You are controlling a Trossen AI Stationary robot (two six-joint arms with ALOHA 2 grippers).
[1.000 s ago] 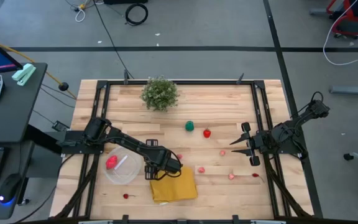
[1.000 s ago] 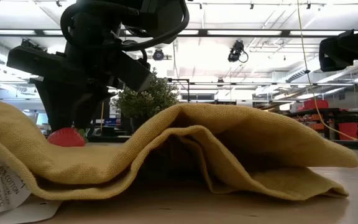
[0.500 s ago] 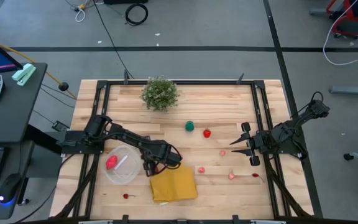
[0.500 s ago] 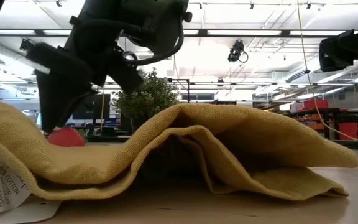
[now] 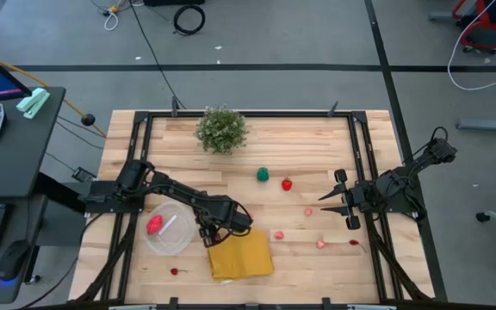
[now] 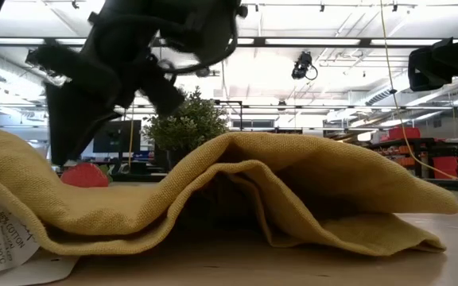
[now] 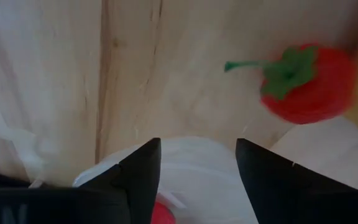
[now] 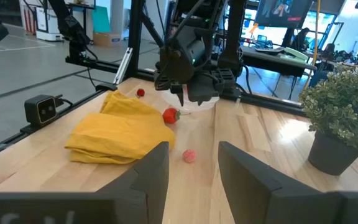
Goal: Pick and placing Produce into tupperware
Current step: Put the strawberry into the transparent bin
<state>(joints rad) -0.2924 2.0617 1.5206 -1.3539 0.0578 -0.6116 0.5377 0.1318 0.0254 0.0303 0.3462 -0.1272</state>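
Observation:
The round clear-whitish tupperware sits on the table's left side with a red piece of produce inside. My left gripper hovers open between the tupperware and the yellow cloth. In its wrist view the fingers frame the tupperware's rim, and a red stemmed fruit lies on the wood nearby. That fruit also shows under the left gripper in the right wrist view. A green piece, a red one and pink ones lie mid-table. My right gripper waits open at the right edge.
A bushy potted plant stands at the far edge. The crumpled yellow cloth fills the low view's foreground. More pink pieces, a small red piece and another are scattered on the wood. Black frame rails run along both sides.
My left gripper has moved from above the yellow cloth's far left corner a little toward the far edge and the tupperware, and it has tipped, as the low view shows. The right arm has kept still.

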